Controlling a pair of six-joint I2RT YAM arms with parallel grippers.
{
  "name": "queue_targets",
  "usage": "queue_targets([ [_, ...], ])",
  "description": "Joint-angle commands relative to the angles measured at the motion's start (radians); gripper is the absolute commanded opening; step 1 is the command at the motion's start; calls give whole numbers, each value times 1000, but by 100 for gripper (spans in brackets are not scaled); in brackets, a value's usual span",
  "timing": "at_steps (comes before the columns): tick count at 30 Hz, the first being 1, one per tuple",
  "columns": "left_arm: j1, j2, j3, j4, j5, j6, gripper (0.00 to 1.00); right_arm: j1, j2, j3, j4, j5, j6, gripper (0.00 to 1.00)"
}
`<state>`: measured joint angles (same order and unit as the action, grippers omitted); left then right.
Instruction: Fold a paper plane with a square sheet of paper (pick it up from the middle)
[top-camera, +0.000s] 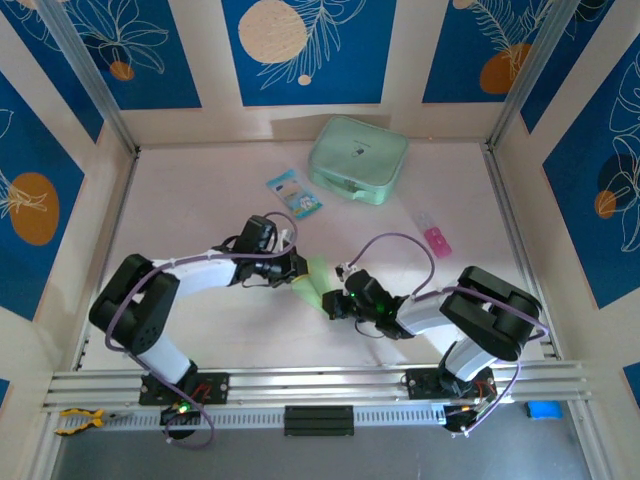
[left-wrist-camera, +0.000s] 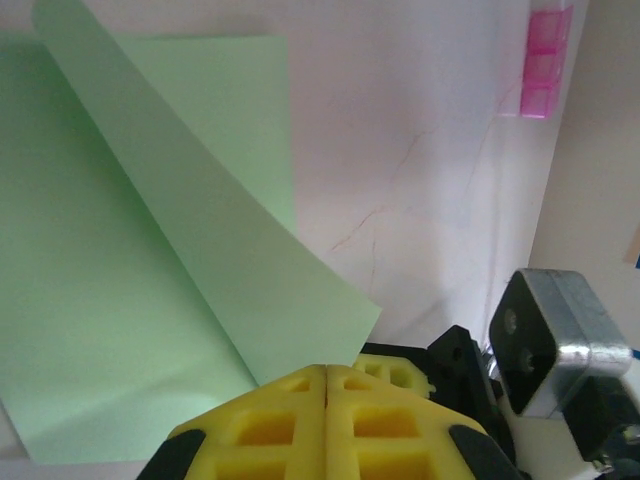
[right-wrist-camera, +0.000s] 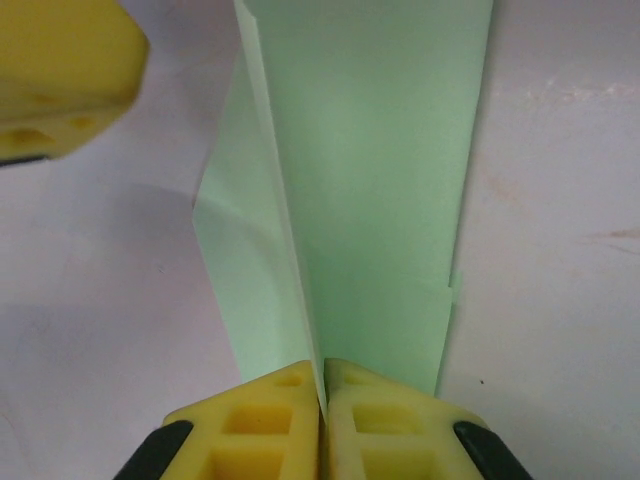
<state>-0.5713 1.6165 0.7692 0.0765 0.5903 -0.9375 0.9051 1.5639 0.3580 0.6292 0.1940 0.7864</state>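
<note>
- Sitting closed at the raised flap's corner: left gripper; whether it holds the paper is unclear.
- Square sheet of paper, mid-table between the grippers: lengthwise folds in, no dart yet.
- Right gripper clamped on its creased edge.

**One overview, two close-ups**

The top camera sits above and behind the arm bases, looking down on the whole table, far edge uppermost. Each wrist camera looks past its own yellow fingers, very near the surface. All three share the green paper mid-table.
</note>
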Motion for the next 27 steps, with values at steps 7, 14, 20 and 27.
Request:
queue_targets([
  [7,-30,58,34,69,46,-12,4,-17,53,-22,-8,-77,76,11],
  [14,-42,119,58,97,49,-22,4,-26,63,-16,-20,-80,105,11],
  [20,-43,153,66,119,30,-25,3,-33,78,-12,-18,-99,132,12],
  [27,-45,190,76,134,28,-30,3,-41,94,-1,-29,-125,145,12],
])
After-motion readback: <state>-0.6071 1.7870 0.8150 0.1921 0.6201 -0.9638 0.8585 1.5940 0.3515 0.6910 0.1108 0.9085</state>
